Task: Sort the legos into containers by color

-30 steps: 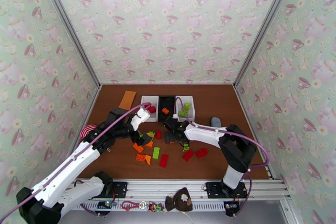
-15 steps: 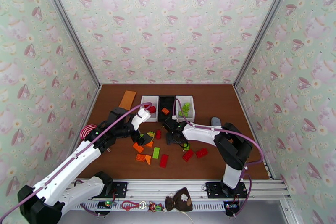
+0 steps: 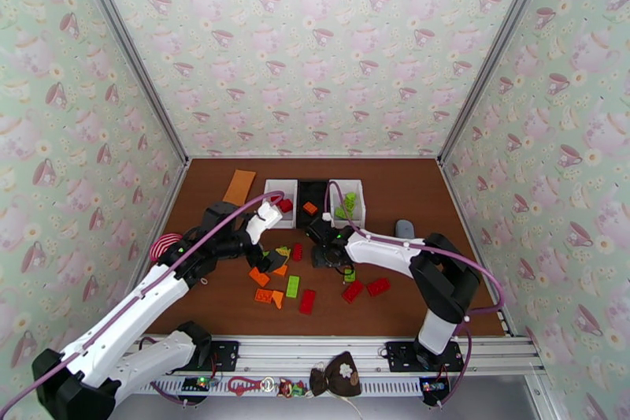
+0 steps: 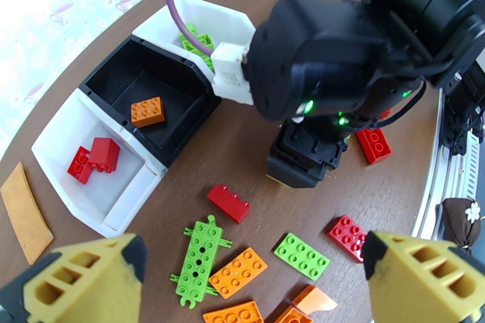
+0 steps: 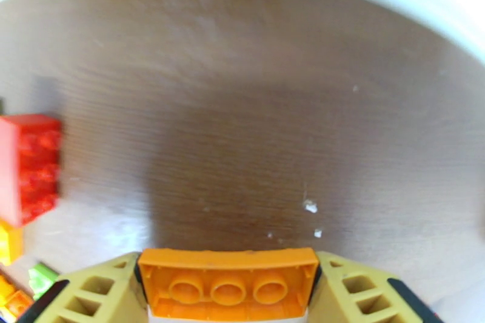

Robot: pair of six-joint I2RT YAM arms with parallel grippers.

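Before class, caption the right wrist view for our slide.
Right gripper holding an orange lego over the brown table, red lego at left.

The left arm stretches from near left toward centre, left gripper facing down, fingers spread wide. The right arm folds leftward, right gripper low, clamping an orange lego.
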